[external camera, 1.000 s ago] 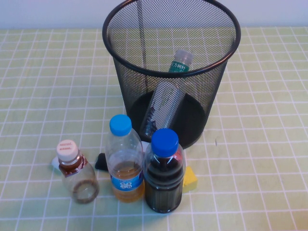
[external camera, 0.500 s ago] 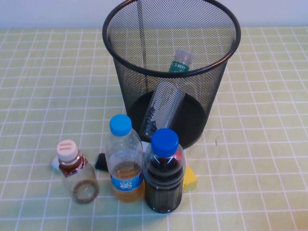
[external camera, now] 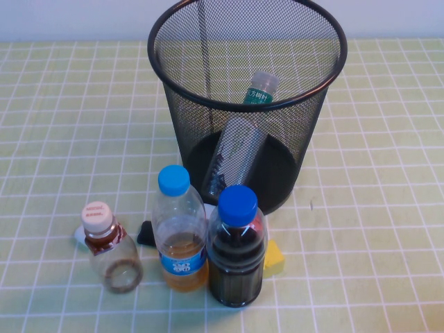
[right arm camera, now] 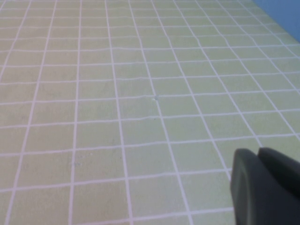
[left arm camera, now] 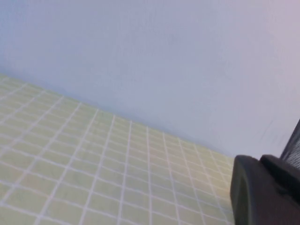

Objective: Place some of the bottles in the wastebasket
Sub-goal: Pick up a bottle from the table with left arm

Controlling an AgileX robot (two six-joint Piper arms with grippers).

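The black wire-mesh wastebasket (external camera: 186, 128) stands at the middle back of the checked table. The clear bottle with the white cap and green label (external camera: 241, 147) leans inside it, cap up. The short squat bottle with the pale pinkish cap and brownish dregs (external camera: 111, 251) stands on the table at the front left. Neither gripper shows in the high view. My left gripper (left arm camera: 260, 162) is shut and empty, with the basket's mesh (left arm camera: 295, 144) just beside it. My right gripper (right arm camera: 258, 154) is shut and empty above bare tablecloth.
A light-blue-capped bottle with amber liquid (external camera: 180, 236) and a blue-capped bottle with dark liquid (external camera: 236, 251) stand in front of the basket. A yellow block (external camera: 275, 257), a small black object (external camera: 146, 234) and a white scrap (external camera: 78, 240) lie behind them.
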